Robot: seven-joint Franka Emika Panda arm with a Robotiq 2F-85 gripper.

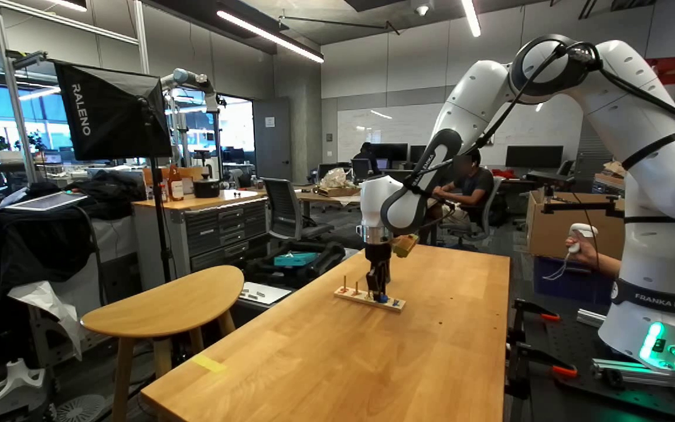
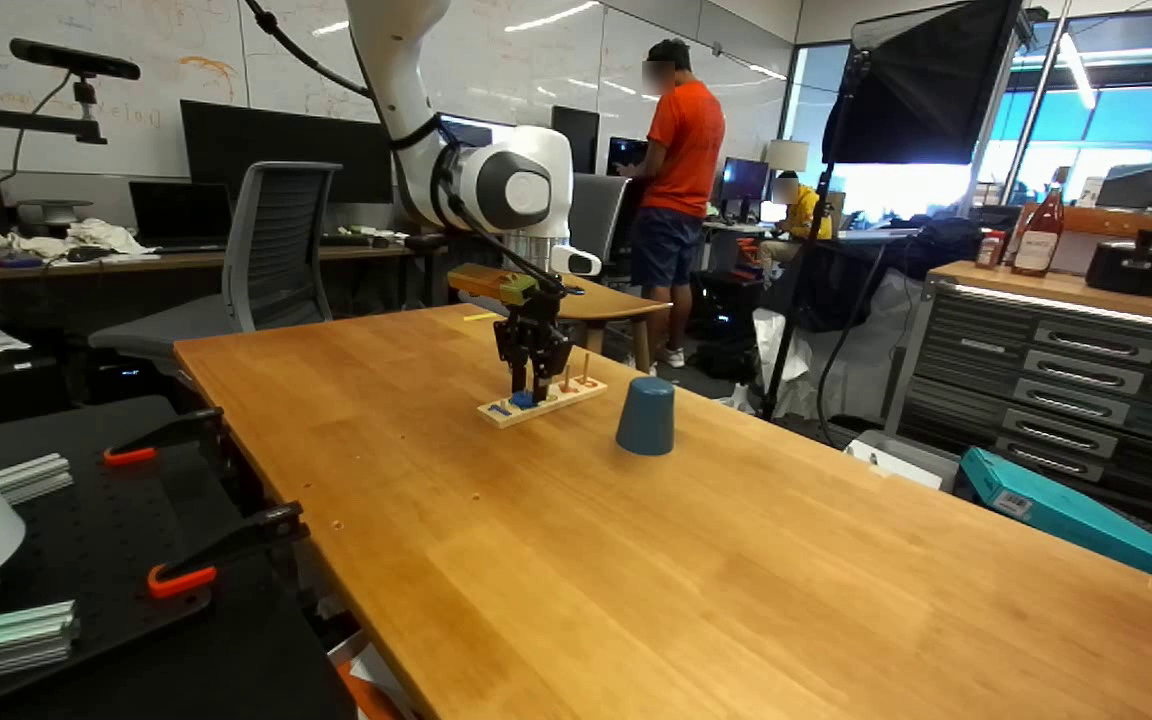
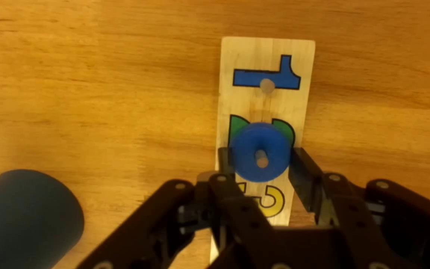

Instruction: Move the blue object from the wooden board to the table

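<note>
The blue object is a flat blue ring [image 3: 250, 164] on a peg of the wooden board [image 3: 245, 48]. It sits over the green number, between the blue 1 and a yellow number, and the peg tip pokes through its hole. The ring [image 1: 383, 299] [image 2: 523, 399] looks small in both exterior views. My gripper [image 3: 261, 160] points straight down, with one finger on each side of the ring, and both fingertips touch its edge. The gripper [image 2: 530, 392] looks shut on the ring. I cannot tell whether the ring is raised. The board lies on the long table [image 2: 736, 560].
A dark blue upside-down cup [image 2: 647, 418] stands on the table beside the board; it also shows in the wrist view [image 3: 28, 220]. Thin pegs [image 2: 586, 366] stick up from the board. A rounded wooden stool [image 1: 167, 302] stands beside the table. Clamps [image 2: 226, 545] grip the robot-side edge.
</note>
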